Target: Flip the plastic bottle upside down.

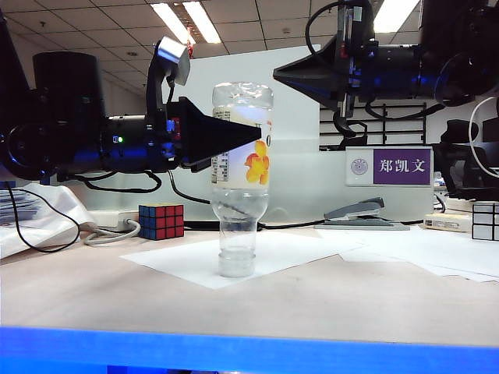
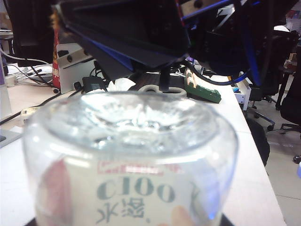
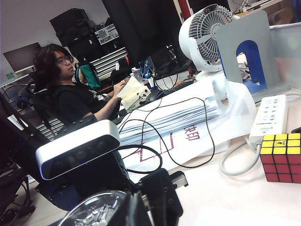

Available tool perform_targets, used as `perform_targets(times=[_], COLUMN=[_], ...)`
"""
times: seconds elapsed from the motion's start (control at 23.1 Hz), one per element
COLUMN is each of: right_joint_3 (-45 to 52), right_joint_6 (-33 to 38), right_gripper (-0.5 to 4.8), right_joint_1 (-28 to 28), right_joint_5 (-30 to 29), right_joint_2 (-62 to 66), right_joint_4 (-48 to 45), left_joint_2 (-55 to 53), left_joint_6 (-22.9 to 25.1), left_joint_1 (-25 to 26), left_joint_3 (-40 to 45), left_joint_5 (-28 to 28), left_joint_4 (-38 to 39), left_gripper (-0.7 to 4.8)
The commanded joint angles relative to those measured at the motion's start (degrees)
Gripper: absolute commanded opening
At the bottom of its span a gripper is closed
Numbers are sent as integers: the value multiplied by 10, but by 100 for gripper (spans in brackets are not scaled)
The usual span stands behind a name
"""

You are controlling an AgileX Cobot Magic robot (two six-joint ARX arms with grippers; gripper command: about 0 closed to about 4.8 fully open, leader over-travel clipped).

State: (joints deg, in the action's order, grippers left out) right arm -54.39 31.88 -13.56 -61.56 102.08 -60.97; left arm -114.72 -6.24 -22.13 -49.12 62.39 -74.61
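The plastic bottle (image 1: 241, 175) stands inverted on the table (image 1: 117, 296), cap down on a white paper sheet (image 1: 179, 261), its base uppermost though its cream label with the orange fruit reads right way up, so the flip looks done. It balances on a narrow cap with a tall body above, which by my reading makes it easy to topple with any sideways brush. The left gripper (image 1: 234, 134) sits at the labelled upper body, coming in level from the left of the exterior view; a dark finger overlaps the label, but whether the claw presses the plastic or has parted from it cannot be told, and the left wrist view shows only the bottle's base (image 2: 136, 117) close under the camera with the upright "C100" print. Holding high on the body probably serves to steady the bottle while the cap settles. The right gripper (image 1: 312, 75) hangs above and to the right, well apart from the bottle, its claw closed on nothing, seemingly parked clear. A Rubik's cube (image 1: 161, 221) rests behind on the left, and a stapler (image 1: 360, 212) on the right.
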Motion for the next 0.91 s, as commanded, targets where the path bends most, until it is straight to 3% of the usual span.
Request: perform_targets(times=[0.04, 0.22, 0.91], right_joint_3=[-1, -1, -1], right_joint_6=[0, 0, 7], right_gripper=[-9, -9, -9], right_joint_1=[0, 0, -2], right_joint_5=[-3, -3, -2], right_joint_2=[-3, -3, -3], right_joint_4=[-10, -10, -10], left_joint_2=[1, 2, 29], left_joint_6=[-18, -47, -91], left_joint_1=[0, 0, 1], left_joint_3=[-2, -2, -8], left_joint_5=[3, -9, -44], left_joint_4=[-10, -59, -85], left_gripper=[410, 477, 479])
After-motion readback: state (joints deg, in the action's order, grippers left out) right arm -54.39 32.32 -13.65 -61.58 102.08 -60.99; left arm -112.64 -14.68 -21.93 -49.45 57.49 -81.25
